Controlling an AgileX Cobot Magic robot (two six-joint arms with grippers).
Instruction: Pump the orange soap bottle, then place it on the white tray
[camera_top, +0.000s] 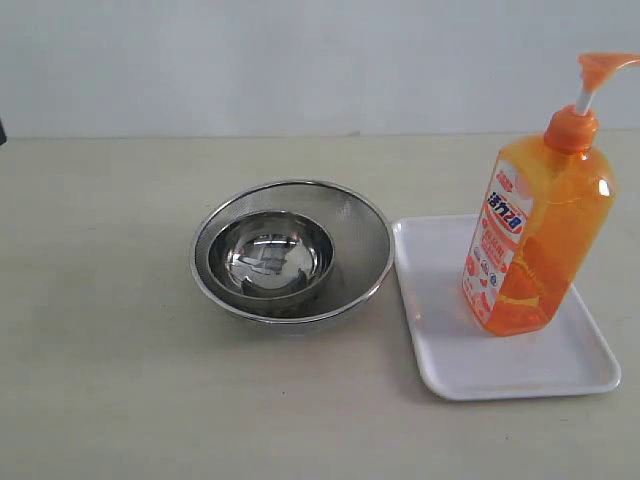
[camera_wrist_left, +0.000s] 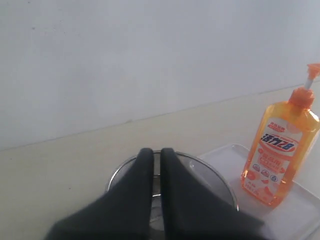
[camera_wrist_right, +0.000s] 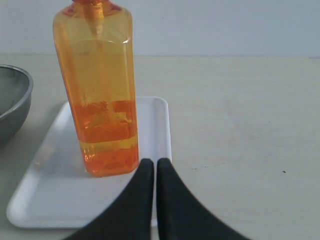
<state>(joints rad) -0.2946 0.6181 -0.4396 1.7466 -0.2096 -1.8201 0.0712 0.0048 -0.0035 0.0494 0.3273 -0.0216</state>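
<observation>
The orange soap bottle (camera_top: 535, 225) stands upright on the white tray (camera_top: 450, 350) at the right of the table, its pump head raised on the white stem. It also shows in the left wrist view as the bottle (camera_wrist_left: 280, 155) on the tray (camera_wrist_left: 227, 155), and in the right wrist view as the bottle (camera_wrist_right: 100, 90) on the tray (camera_wrist_right: 50, 185). My left gripper (camera_wrist_left: 156, 152) is shut and empty, well short of the bottle. My right gripper (camera_wrist_right: 154, 162) is shut and empty, near the tray's edge beside the bottle's base. Only a small dark tip of my left arm appears at the left edge of the exterior view.
Two nested round steel bowls (camera_top: 290, 250) sit in the middle of the table, just left of the tray. Their rim (camera_wrist_left: 120, 170) shows behind my left fingers, and the bowl edge (camera_wrist_right: 15, 100) shows in the right wrist view. A pale wall backs the table.
</observation>
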